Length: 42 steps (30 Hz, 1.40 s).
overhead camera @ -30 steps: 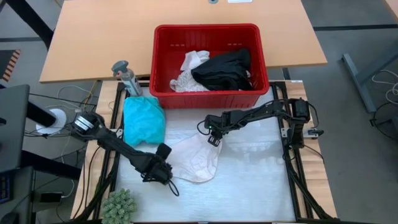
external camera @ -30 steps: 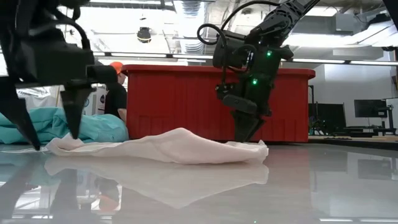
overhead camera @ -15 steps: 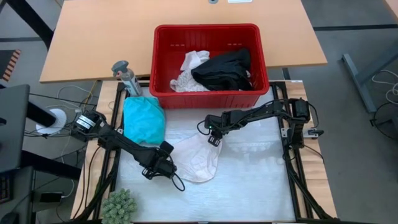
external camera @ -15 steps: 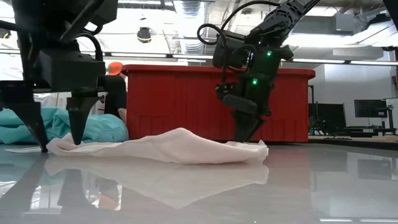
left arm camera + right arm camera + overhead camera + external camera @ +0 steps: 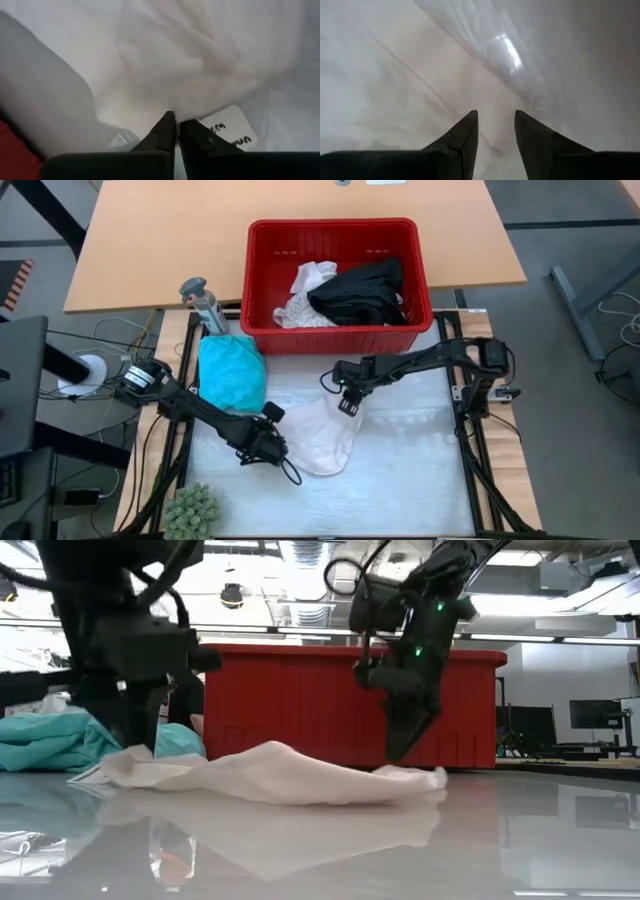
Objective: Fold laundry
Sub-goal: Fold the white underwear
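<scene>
Two grippers work at one white garment lying flat on the pale table, in front of the red basket. At the garment's left edge, the left gripper has its fingers pressed together on the cloth, pinching the hem beside a small white label. That arm reaches in low from the table's left side, slanting across toward the middle, its wrist close to the surface. At the garment's far right corner, the right gripper stands over the cloth with its fingers a little apart and pointing down at it; whether they actually grip the fabric cannot be told. That arm stretches in from the right side and bends down steeply at the wrist. The garment rises in a soft ridge between the two grippers. A teal garment lies bunched just left of it. More laundry, white and black, sits in the basket.
</scene>
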Available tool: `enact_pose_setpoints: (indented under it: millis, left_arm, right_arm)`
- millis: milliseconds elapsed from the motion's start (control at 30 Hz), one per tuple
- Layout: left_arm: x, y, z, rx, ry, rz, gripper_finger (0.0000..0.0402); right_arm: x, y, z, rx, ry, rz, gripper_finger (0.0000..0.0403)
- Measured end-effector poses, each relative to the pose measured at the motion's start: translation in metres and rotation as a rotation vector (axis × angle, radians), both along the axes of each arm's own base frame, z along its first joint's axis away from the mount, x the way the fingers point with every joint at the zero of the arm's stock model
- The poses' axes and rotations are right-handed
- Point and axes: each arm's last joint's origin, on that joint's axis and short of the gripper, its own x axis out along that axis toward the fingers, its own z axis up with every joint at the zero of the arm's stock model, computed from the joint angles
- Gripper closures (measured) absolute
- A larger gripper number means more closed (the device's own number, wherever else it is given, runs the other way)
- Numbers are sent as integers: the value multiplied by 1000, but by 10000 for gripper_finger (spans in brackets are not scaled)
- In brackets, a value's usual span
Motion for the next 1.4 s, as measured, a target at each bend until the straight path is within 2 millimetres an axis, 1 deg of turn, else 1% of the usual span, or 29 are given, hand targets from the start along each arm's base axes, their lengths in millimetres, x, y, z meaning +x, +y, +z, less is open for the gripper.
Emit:
enact_pose_setpoints:
  millis: [233, 367, 500, 633, 800, 933, 1000, 1100, 1167, 1233, 1333, 1400]
  left_arm:
    - [16, -7, 25, -17, -52, -43, 401]
    - [27, -8, 40, -20, -99, -78, 401]
    - [40, -7, 56, -13, -161, -101, 401]
    - [55, -2, 64, -48, -277, -113, 401]
    - [72, 13, 69, -47, -384, -120, 401]
    - [80, 30, 71, -73, -437, -49, 401]
    - [81, 39, 70, -93, -436, 11, 401]
    - [79, 48, 68, -114, -417, 115, 401]
    - [75, 49, 66, -108, -390, 164, 401]
    - [71, 50, 64, -84, -363, 203, 401]
    - [68, 50, 63, -56, -361, 239, 401]
    - [70, 50, 64, -53, -384, 240, 401]
  right_arm:
    - [-14, 1, 30, -13, -37, 8, 247]
    - [-29, 3, 46, -13, -18, 13, 247]
    - [-44, 5, 68, -16, -48, 9, 247]
    - [-56, 10, 86, -18, -98, 9, 247]
    - [-64, 20, 99, -28, -137, 38, 247]
    - [-66, 28, 101, -26, -147, 60, 247]
    - [-65, 32, 101, -26, -149, 77, 247]
    - [-61, 39, 95, -64, -159, 101, 247]
    - [-55, 43, 85, -105, -177, 118, 248]
    - [-47, 46, 75, -122, -254, 152, 250]
    - [-37, 46, 59, -101, -314, 186, 256]
    - [-34, 46, 50, -88, -310, 192, 261]
